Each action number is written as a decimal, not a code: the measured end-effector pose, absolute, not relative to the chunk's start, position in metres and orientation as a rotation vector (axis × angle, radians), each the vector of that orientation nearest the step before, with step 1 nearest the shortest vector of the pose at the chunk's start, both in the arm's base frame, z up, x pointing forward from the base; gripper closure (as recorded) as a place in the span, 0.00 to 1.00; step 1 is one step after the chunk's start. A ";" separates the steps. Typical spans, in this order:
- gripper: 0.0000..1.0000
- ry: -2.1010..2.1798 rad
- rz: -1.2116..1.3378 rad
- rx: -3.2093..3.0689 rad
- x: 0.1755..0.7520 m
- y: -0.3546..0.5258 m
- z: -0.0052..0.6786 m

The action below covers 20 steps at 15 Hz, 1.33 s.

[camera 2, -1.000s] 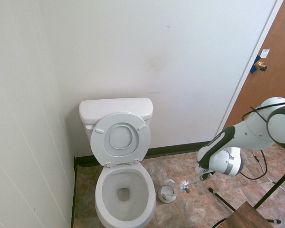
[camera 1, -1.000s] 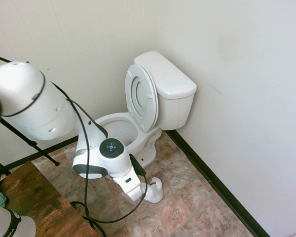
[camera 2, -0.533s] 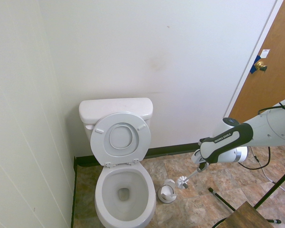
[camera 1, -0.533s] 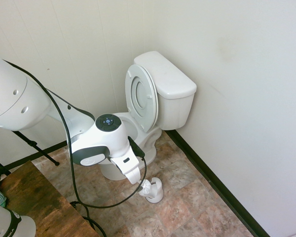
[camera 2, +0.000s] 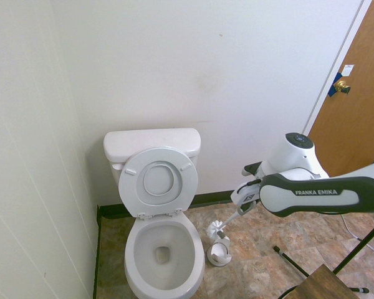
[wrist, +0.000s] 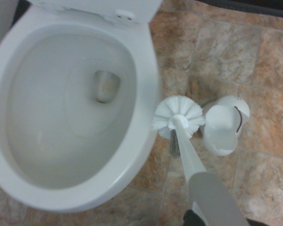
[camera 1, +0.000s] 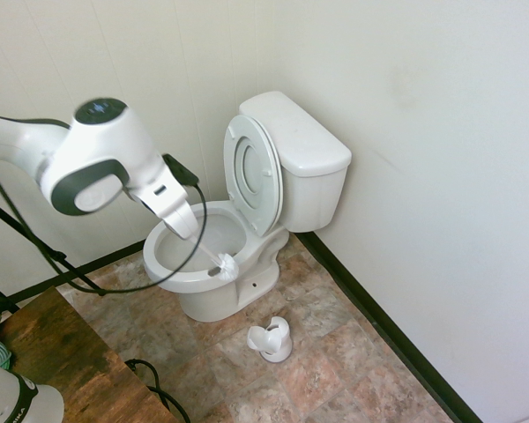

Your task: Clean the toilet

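The two-finger gripper [camera 2: 244, 200] was clamped on the thin white handle of a toilet brush [wrist: 178, 119], whose round bristle head hung well below it on a slant. The large white ceramic toilet [camera 1: 213, 251], with its oval seat and lid raised against the boxy tank, stood below and to one side of the gripper. In the wrist view the bristle head was seen just outside the bowl rim, between the rim and the small white brush holder [wrist: 224, 125] on the floor; in the first exterior view it appeared over the near edge of the bowl. Whether it touched the rim could not be told.

The step in hand was judged to be the carrying of the brush to the bowl. To do it well, the head would need to be brought inward past the rim before being lowered, so that the ceramic edge is not struck. The handle was long and thin, so a firm grip and slow sweeps would be advised.

The floor [camera 2: 274, 230] was laid with mottled brown stone-pattern tiles, edged by a dark baseboard. The walls [camera 2: 174, 68] were plain and pale, and a brown wooden door [camera 2: 355, 106] with a brass knob was seen beyond the arm.
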State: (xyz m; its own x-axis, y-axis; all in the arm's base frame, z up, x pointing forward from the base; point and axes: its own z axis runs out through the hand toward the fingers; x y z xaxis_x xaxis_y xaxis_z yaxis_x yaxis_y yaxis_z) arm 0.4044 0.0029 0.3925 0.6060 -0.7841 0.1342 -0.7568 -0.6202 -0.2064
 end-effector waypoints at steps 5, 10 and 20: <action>1.00 1.184 -0.366 -2.692 0.369 0.097 0.452; 1.00 1.151 -0.361 -2.657 0.403 0.141 0.435; 1.00 1.310 -0.369 -2.654 0.495 0.176 0.346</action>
